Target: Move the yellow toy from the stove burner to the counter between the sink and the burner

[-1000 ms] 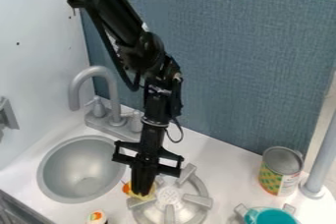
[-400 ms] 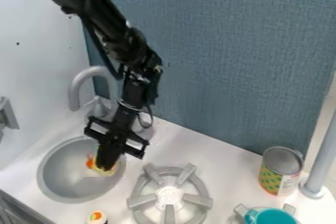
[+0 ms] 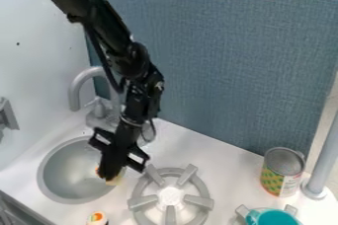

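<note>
Yellow-orange object (image 3: 117, 177) — held beneath gripper (image 3: 109, 175)

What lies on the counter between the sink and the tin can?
The gray stove burner lies between the sink and the tin can, as the camera view shows.

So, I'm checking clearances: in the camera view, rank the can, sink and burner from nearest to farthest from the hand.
1. Sink: the hand is at its right side.
2. Burner: a little right of the hand.
3. Can: far right, past the burner.
</note>
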Controlling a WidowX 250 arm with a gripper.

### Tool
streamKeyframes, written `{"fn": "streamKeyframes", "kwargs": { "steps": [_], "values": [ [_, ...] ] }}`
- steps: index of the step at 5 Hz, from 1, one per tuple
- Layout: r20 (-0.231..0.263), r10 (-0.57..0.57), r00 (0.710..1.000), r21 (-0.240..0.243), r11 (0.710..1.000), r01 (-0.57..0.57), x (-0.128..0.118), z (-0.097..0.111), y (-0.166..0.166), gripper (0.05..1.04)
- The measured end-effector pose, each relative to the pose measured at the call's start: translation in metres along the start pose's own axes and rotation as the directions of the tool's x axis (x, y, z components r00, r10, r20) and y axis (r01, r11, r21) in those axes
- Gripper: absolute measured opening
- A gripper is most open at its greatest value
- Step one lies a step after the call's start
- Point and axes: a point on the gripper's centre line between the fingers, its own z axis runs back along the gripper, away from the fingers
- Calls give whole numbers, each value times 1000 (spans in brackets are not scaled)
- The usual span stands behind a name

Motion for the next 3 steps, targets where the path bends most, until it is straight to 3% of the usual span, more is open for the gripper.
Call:
{"fn": "streamKeyframes", "kwargs": {
  "steps": [1,2,3],
  "values": [
    [99,-144,985,-12,989,146,4,-9,-24,80],
    [149,-198,969,-40,978,206,5,-17,-32,80],
    [80,-179,981,-104,977,187,4,-30,-27,110]
  ]
}}
